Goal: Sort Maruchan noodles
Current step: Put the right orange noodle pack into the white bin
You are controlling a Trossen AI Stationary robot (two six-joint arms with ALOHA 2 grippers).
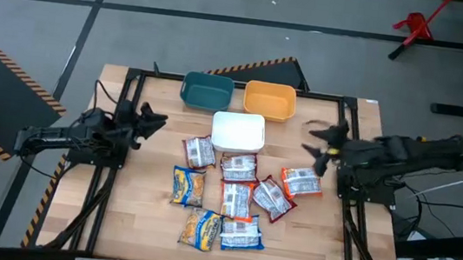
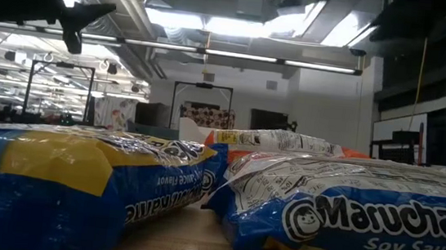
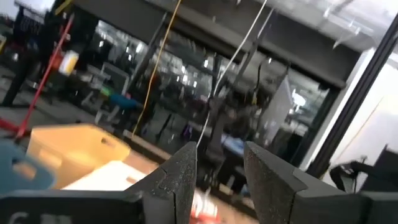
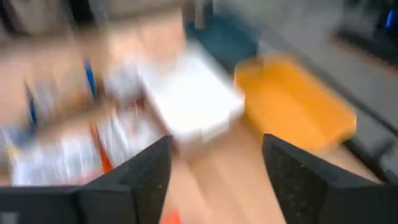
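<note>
Several Maruchan noodle packets [image 1: 229,191] lie flat in a loose cluster on the middle of the wooden table, printed blue-yellow, orange-red and maroon-white. Two blue-yellow ones [image 2: 346,215] fill the low view. My left gripper [image 1: 155,123] hovers open at the table's left side, clear of the packets. My right gripper [image 1: 319,147] is open at the right side, above the table, near the orange-red packet [image 1: 301,182]. The right wrist view shows its fingers [image 4: 134,180] spread wide over blurred packets and bins. Neither gripper holds anything.
Three bins stand at the far side of the table: teal [image 1: 207,91], orange [image 1: 269,100], and white [image 1: 238,132] just in front of them, touching the packet cluster. Bare wood lies along the near edge and beside each arm.
</note>
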